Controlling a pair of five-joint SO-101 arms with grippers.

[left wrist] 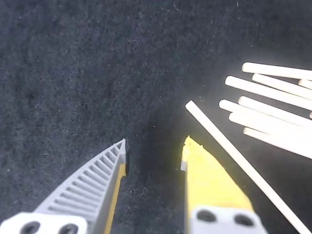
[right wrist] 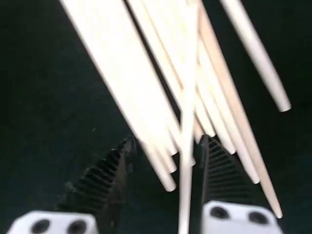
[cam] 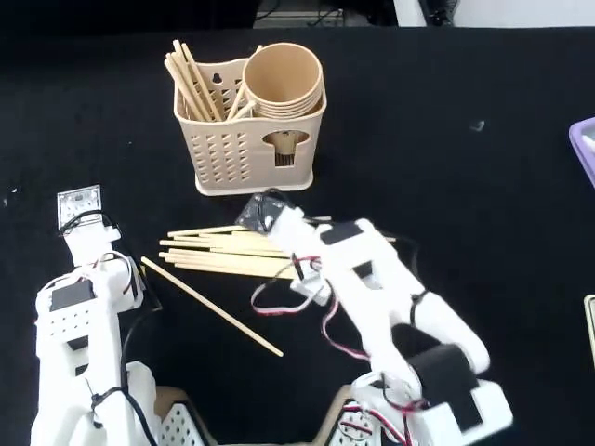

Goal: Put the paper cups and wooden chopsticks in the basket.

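Loose chopsticks (cam: 228, 251): a bundle lying flat on the table (cam: 483, 242), roughly parallel, just in front of the basket (cam: 244, 153). A lone chopstick (cam: 210, 306) lies slanted beside the bundle, with its far tip near the bundle's left ends.

Basket is upright toward the far side of the table. A stack of cups (cam: 283, 82) is nested in its right compartment, and standing chopsticks (cam: 191, 79) lean in the left one.

My right end effector (right wrist: 166, 144) is low over the bundle's right ends. Its fingers are spread with several chopsticks running between them, and they clamp nothing.

My left end effector (left wrist: 154, 144) is low over bare black cloth, spread and holding nothing. The lone chopstick's tip is just beside its yellow finger (left wrist: 209, 185).

A purple object (cam: 584, 149) sits at the table's right edge.
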